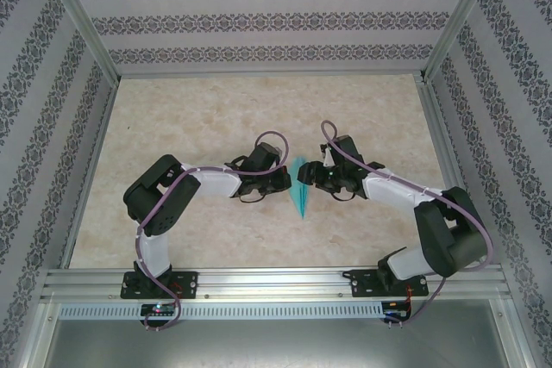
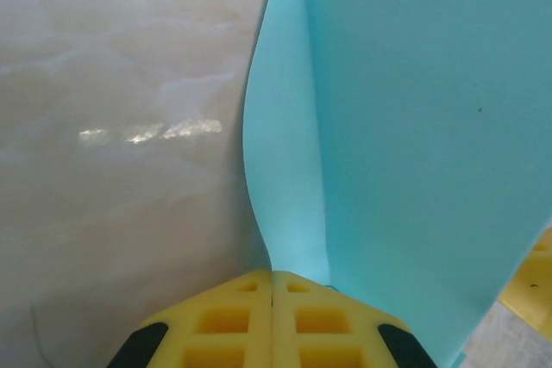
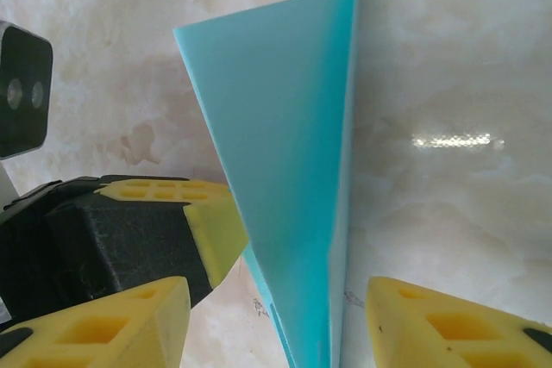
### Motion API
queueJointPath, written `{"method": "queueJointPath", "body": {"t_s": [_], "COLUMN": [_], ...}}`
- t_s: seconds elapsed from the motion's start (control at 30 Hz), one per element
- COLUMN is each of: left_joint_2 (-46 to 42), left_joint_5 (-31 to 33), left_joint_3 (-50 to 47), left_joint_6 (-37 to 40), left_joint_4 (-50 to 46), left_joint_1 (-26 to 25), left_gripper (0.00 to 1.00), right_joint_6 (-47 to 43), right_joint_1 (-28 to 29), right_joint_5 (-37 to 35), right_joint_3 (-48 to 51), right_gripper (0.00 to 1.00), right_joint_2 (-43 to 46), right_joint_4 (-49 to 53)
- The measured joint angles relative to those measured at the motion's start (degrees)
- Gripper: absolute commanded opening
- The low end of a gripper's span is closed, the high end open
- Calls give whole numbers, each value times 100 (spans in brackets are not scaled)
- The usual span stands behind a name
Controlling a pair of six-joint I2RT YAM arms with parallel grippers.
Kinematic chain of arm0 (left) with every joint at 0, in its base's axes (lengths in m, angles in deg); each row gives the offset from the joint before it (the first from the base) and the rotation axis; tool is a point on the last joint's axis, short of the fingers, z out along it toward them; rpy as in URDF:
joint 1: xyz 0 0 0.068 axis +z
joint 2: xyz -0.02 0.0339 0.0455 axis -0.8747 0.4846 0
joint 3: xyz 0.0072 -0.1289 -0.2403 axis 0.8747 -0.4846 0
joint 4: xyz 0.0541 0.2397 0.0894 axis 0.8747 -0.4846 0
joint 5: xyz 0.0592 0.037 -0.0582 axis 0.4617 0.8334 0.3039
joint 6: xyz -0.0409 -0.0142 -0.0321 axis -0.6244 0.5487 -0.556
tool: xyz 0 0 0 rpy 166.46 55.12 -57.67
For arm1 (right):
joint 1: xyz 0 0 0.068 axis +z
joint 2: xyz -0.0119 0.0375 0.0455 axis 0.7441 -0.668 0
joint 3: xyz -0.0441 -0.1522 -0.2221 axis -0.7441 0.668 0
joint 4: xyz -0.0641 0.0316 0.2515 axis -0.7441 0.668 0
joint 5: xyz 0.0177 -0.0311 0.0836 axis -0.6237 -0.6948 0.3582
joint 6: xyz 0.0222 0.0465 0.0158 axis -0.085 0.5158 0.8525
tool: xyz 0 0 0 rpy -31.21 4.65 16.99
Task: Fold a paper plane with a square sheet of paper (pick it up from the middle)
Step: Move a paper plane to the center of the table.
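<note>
The square sheet of paper is folded into a narrow turquoise paper plane [image 1: 300, 189] that stands on edge between the two grippers at the table's middle, sharp tip toward the near side. My left gripper [image 2: 272, 280] is shut on the plane's [image 2: 397, 144] lower edge, yellow pads pressed together. In the right wrist view the plane [image 3: 289, 152] rises between the yellow fingers [image 3: 129, 316] of my right gripper [image 3: 278, 299], which is open, with a gap on each side of the paper. The left gripper's fingers [image 3: 211, 226] pinch the plane from the left.
The marble-patterned table [image 1: 216, 118] stretches behind the grippers, with aluminium frame posts [image 1: 82, 15] and patterned walls round it. The left wrist's camera housing [image 3: 21, 88] sits close on the left in the right wrist view. A right finger [image 2: 530, 286] shows beside the paper.
</note>
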Motion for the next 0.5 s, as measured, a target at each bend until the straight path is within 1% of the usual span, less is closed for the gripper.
{"method": "queueJointPath", "body": {"t_s": [0.17, 0.37, 0.5], "left_joint_2": [-7, -7, -4], "left_joint_5": [0, 0, 0], "left_joint_3": [0, 0, 0], "left_joint_6": [0, 0, 0], "left_joint_4": [0, 0, 0], "left_joint_1": [-2, -2, -2], "left_gripper": [0, 0, 0], "right_joint_6": [0, -7, -24], "right_joint_1": [116, 116, 155], "right_joint_5": [-24, -118, -120], "right_joint_3": [-103, -101, -105], "right_gripper": [52, 53, 54], "right_joint_2": [15, 304, 278], "right_joint_4": [-9, -22, -17]}}
